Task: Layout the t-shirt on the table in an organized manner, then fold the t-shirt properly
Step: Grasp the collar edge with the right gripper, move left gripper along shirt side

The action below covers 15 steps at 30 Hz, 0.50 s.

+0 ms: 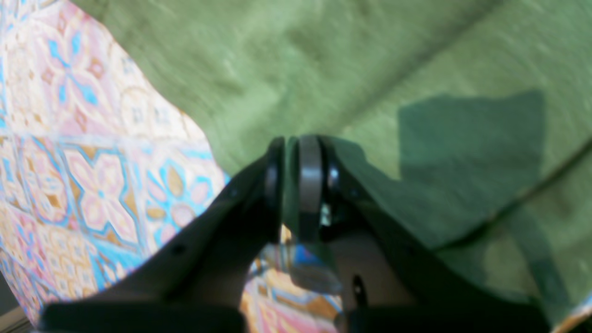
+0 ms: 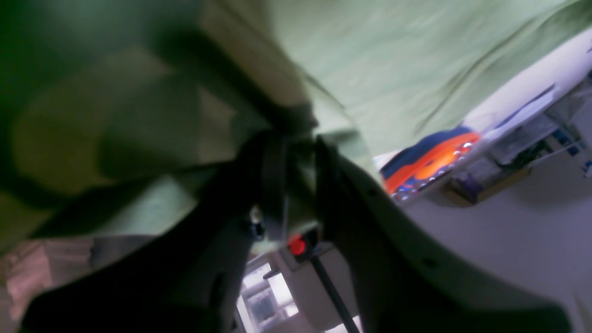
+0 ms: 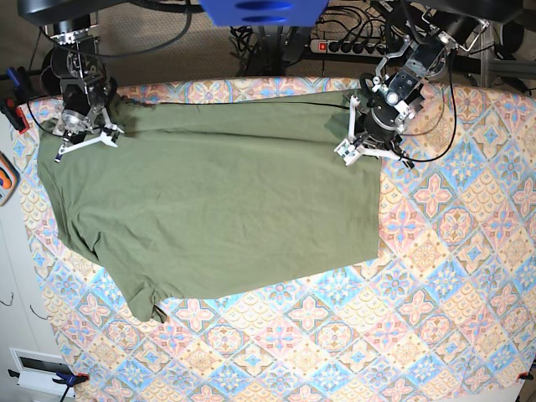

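The olive-green t-shirt (image 3: 218,201) lies spread over the upper left of the table (image 3: 419,318), its far edge stretched between the two arms. My left gripper (image 3: 367,152) stands at the shirt's far right corner. In the left wrist view its jaws (image 1: 291,178) are pressed together on a thin fold of the t-shirt (image 1: 323,69). My right gripper (image 3: 84,138) is at the far left corner. The right wrist view shows it (image 2: 296,175) shut on bunched green cloth (image 2: 393,60), which hangs over the lens.
A power strip (image 3: 343,46) and cables lie behind the table's far edge. An orange and blue object (image 3: 5,180) sits off the left edge, and it shows in the right wrist view (image 2: 430,162) too. A cable loops over the cloth at far right (image 3: 444,126).
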{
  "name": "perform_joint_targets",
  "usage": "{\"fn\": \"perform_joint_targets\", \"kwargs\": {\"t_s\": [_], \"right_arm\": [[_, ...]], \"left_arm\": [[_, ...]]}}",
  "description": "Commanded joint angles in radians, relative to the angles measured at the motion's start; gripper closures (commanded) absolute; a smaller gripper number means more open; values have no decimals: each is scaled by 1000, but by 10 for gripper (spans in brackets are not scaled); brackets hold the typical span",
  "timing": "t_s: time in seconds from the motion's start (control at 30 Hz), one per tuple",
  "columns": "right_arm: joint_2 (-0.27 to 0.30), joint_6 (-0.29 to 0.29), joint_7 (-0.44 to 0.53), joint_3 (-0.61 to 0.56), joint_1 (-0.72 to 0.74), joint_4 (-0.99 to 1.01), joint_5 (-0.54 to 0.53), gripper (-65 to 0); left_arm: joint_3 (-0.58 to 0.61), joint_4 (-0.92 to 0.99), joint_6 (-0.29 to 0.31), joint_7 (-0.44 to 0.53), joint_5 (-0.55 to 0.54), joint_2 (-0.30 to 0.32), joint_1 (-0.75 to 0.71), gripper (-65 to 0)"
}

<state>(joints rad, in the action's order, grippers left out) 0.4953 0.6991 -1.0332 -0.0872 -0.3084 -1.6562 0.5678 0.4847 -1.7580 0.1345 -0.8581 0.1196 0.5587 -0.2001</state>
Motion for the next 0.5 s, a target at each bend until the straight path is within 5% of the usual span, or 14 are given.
{"fn": "perform_joint_targets", "kwargs": {"t_s": [0.0,0.47], "right_arm": [[19,-1,-5,8,-1,-14,4,-106],[19,-1,-42,17,-85,-144,4,-106]], "left_arm": [[-4,45,-3,-54,9,27,17,-40],[-7,177,-3,63,10,133,43,-40]]}}
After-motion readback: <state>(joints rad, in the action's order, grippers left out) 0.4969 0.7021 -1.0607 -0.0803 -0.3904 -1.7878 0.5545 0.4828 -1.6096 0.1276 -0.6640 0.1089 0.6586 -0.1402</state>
